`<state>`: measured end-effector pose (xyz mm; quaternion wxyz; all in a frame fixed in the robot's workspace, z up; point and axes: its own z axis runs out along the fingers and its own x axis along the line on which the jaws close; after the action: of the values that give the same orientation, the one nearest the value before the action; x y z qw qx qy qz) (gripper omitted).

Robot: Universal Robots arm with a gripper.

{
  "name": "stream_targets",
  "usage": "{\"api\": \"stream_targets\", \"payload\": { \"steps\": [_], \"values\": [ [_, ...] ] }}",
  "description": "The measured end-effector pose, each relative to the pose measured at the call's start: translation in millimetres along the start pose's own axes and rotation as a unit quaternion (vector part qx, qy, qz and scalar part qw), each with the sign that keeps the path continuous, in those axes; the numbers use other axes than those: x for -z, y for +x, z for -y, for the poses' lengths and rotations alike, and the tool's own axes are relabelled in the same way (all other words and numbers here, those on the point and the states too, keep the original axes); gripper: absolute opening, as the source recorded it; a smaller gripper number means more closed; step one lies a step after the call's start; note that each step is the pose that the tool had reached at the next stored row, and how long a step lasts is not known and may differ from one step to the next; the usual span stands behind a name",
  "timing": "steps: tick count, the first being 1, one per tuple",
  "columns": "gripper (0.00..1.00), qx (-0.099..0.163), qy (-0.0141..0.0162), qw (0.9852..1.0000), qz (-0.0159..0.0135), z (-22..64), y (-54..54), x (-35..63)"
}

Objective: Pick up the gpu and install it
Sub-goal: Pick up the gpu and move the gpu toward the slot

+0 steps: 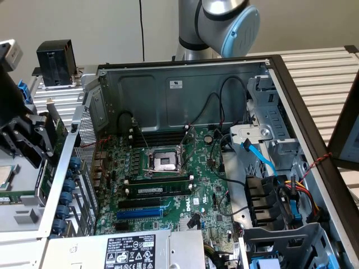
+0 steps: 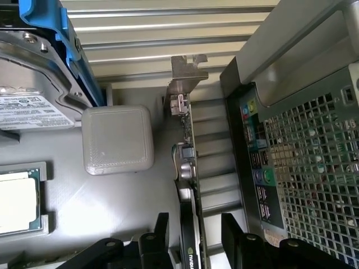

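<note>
The gpu [image 2: 189, 168] stands on its edge on a grey tray outside the open computer case, its metal end bracket [image 2: 185, 75] at the far end. In the exterior view the gpu [image 1: 58, 131] is a thin green card at the exterior view's left, just beside the case's rear wall. My gripper [image 2: 195, 241] is open and straddles the card. One black finger [image 2: 161, 232] is on one side and the other finger [image 2: 234, 235] on the other, with gaps to the card. The gripper [image 1: 40, 140] is black and hangs low over the tray.
The case's rear panel with ports and mesh [image 2: 291, 157] is close beside the card. On the tray lie a grey square block [image 2: 118, 140], a hard drive in a blue carrier [image 2: 33, 84] and a CPU [image 2: 17, 202]. Inside the case, the motherboard [image 1: 168, 185] has a blue slot [image 1: 140, 213].
</note>
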<state>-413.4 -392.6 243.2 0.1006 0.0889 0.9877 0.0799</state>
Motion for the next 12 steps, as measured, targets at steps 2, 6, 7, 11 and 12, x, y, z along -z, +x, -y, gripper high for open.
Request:
{"api": "stream_targets", "payload": {
  "steps": [2, 6, 7, 11, 12],
  "values": [
    [0.5, -0.002, -0.0005, 1.0, 0.0002, -0.5, 0.7, -2.5],
    [0.5, -0.007, 0.0007, 1.0, 0.0007, -2.4, 2.3, -8.4],
    [0.5, -0.008, 0.0009, 1.0, 0.0009, -3.1, 2.6, -9.3],
    [0.5, -0.013, 0.0042, 0.9999, -0.0019, -3.7, 3.0, -10.4],
    [0.5, -0.014, 0.0061, 0.9999, -0.002, -3.8, 3.0, -10.5]
  ]
}}
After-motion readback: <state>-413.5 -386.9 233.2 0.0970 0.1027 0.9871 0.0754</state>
